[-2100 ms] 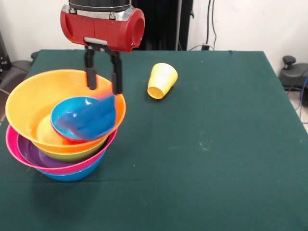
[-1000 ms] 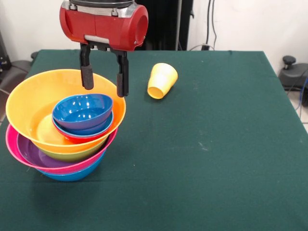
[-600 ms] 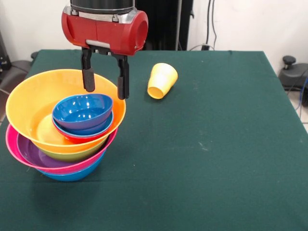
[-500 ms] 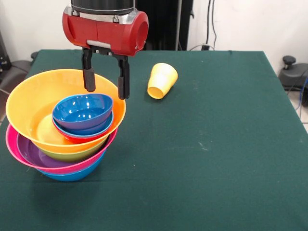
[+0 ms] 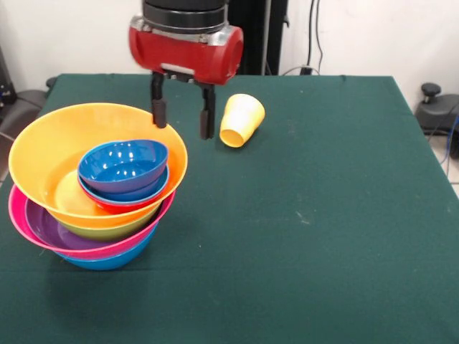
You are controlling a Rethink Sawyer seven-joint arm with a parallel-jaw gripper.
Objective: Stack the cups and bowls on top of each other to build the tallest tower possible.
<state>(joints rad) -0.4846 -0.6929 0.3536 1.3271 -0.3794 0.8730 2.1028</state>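
At the table's left stands the tower (image 5: 93, 193), a nested pile of bowls. A big orange bowl (image 5: 43, 154) tops pink, purple, green and blue ones. Inside it sit a red bowl (image 5: 118, 204), a light blue one and, uppermost, a dark blue bowl (image 5: 123, 166). A yellow-orange cup (image 5: 242, 120) lies on its side on the green cloth, right of the tower. My gripper (image 5: 183, 125) hangs open and empty between the orange bowl's far rim and the cup, closer to the rim. No red cup shows.
The green table (image 5: 323, 215) stretches to the right of the tower and cup. Cables and a dark stand (image 5: 436, 107) sit beyond the table's right edge.
The gripper let go of the dark blue bowl, which now rests in the tower. It then sank slightly and moved right, away from the bowls and toward the cup.
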